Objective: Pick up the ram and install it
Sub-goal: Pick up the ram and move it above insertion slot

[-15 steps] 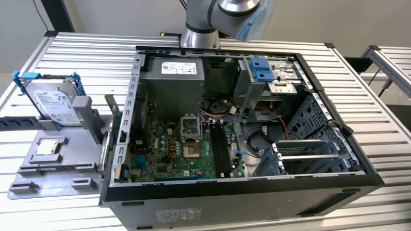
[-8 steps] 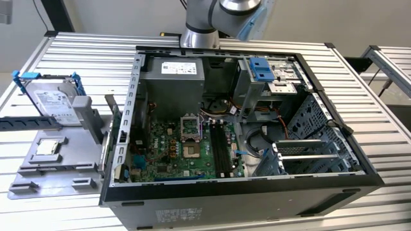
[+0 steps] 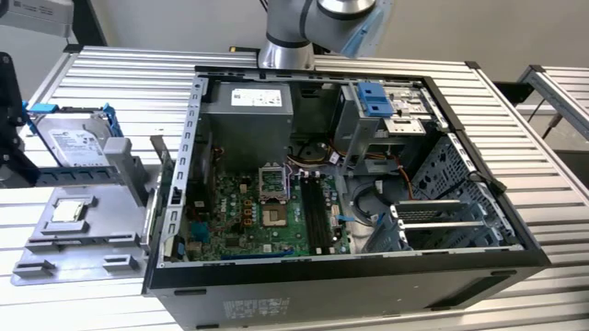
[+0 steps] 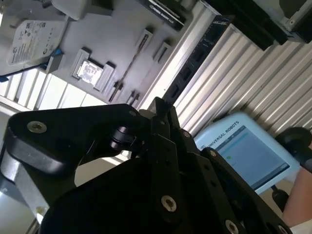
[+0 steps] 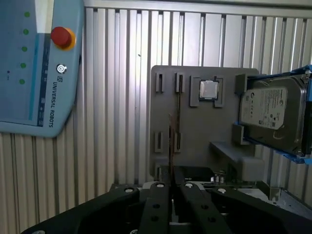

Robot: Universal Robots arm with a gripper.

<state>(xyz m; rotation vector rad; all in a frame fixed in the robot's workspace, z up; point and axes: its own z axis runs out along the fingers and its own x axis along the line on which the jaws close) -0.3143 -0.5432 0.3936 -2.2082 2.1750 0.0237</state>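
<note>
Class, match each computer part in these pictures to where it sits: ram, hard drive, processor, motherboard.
Parts:
1. ram
2. hard drive
3. processor
4. motherboard

Places:
A. inside the open case
B. held in a blue frame
C. flat in a pocket of the grey tray
D. standing on edge on that tray

Pairs: 1-D, 2-B, 3-C, 4-A

In the exterior view the top edge cuts off my arm (image 3: 287, 41). In the first wrist view the ram (image 5: 170, 141) stands edge-on, its chips hidden; the hard drive (image 5: 273, 114) is cropped.
</note>
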